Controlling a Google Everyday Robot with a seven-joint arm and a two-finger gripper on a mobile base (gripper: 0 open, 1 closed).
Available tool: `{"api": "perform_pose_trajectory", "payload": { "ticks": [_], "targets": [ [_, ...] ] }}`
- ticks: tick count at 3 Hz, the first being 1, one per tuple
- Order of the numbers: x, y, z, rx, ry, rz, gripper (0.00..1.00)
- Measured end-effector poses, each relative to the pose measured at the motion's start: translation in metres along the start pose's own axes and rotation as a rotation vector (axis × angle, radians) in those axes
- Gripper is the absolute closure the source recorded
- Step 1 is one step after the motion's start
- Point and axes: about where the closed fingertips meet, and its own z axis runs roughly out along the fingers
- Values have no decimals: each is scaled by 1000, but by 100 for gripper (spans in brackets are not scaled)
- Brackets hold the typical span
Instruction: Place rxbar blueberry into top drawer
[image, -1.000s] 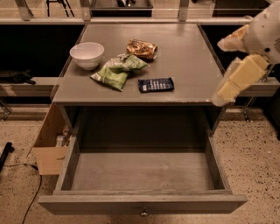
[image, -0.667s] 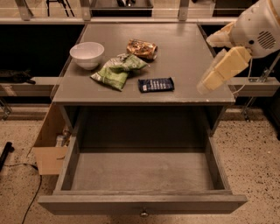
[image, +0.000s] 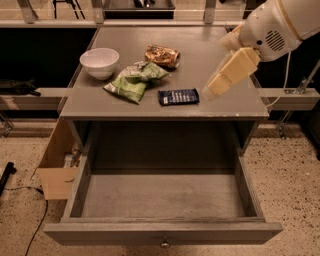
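Observation:
The rxbar blueberry, a flat dark navy bar with pale lettering, lies on the grey counter top near its front edge. The top drawer below is pulled wide open, its grey interior bare, with a small round knob on its front. My gripper, at the end of a cream-coloured arm coming in from the upper right, hangs just right of the bar and well above the counter.
A white bowl stands at the counter's left. A green chip bag lies just left of the bar. An orange-brown snack packet lies behind them. A cardboard box sits on the floor left of the drawer.
The arm has swung in from the right edge of the counter toward the left, bringing the gripper closer to the bar's right end. The objects have not moved.

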Motion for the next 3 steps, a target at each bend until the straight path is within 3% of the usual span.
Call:
{"api": "perform_pose_trajectory", "payload": {
  "ticks": [1, 3],
  "targets": [
    [0, -11, 10, 32, -13, 23, 0],
    [13, -83, 33, 157, -85, 122, 0]
  ]
}}
